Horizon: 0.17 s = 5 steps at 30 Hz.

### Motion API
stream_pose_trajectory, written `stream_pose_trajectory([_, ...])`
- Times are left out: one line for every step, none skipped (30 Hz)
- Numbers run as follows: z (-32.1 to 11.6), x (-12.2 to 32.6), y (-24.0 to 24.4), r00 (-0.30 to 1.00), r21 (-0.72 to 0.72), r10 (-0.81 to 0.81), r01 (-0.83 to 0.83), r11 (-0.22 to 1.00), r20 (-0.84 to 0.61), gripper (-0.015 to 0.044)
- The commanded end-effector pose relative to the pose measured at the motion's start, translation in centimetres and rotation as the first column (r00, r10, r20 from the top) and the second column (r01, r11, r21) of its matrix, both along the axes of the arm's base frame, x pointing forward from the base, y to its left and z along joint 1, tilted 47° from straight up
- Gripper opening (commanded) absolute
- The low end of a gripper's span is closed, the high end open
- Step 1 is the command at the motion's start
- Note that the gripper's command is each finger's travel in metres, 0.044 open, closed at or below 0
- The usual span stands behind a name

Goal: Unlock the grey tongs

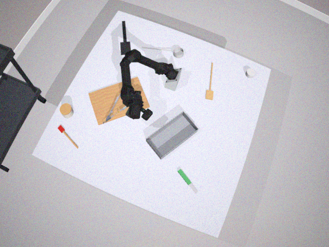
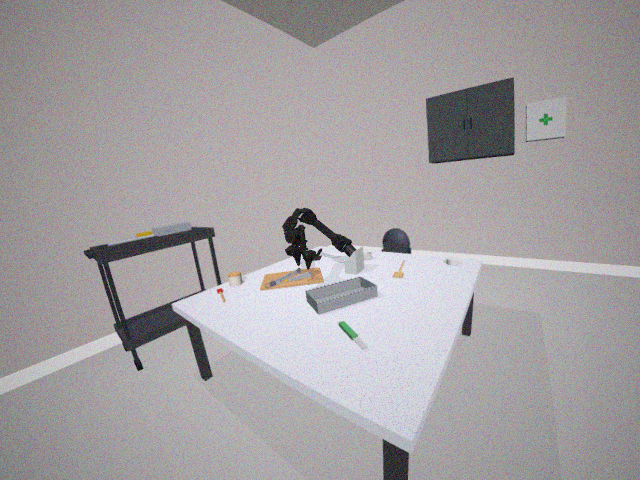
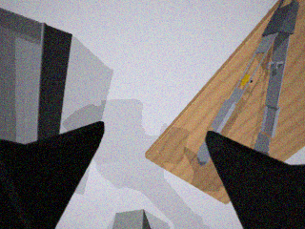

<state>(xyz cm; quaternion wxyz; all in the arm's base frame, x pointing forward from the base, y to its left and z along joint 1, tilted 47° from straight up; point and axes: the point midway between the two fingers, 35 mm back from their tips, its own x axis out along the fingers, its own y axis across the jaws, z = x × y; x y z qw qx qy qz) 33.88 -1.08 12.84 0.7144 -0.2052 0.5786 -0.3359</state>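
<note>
The grey tongs (image 1: 112, 108) (image 2: 278, 282) (image 3: 275, 91) lie on the wooden board (image 1: 99, 102) (image 2: 316, 273) (image 3: 214, 95), their two arms spread apart in a narrow V from the dark hinge end. In the top view the robot arm hides part of them; in the wrist view the right finger hides one arm's end. My gripper (image 2: 303, 266) (image 3: 155, 131) is open and empty, above and to one side of the tongs, touching nothing that I can see. The roasting tin (image 1: 153, 148) (image 2: 343, 301) (image 3: 54, 81) stands on the table, with nothing across it.
A lidded jar (image 1: 66, 109) (image 2: 235, 279) and a red-headed tool (image 1: 60, 128) (image 2: 220, 292) are left of the board. A green-handled knife (image 1: 184, 176) (image 2: 348, 329) lies beyond the tin. A wooden spatula (image 1: 209, 94) (image 2: 398, 274) lies to the right. A cup (image 1: 178, 52) stands near the arm's base.
</note>
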Motion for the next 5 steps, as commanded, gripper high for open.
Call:
stream_pose_trajectory([0.01,-0.03,0.02,1.000,0.004,-0.004,0.004,1.000,0.003,0.0440])
stream_pose_trajectory([0.01,-0.03,0.02,1.000,0.004,-0.004,0.004,1.000,0.003,0.0440])
stream_pose_trajectory([0.01,-0.03,0.02,1.000,0.004,-0.004,0.004,1.000,0.003,0.0440])
stream_pose_trajectory([0.01,-0.03,0.02,1.000,0.004,-0.004,0.004,1.000,0.003,0.0440])
stream_pose_trajectory([0.01,-0.03,0.02,1.000,0.004,-0.004,0.004,1.000,0.003,0.0440])
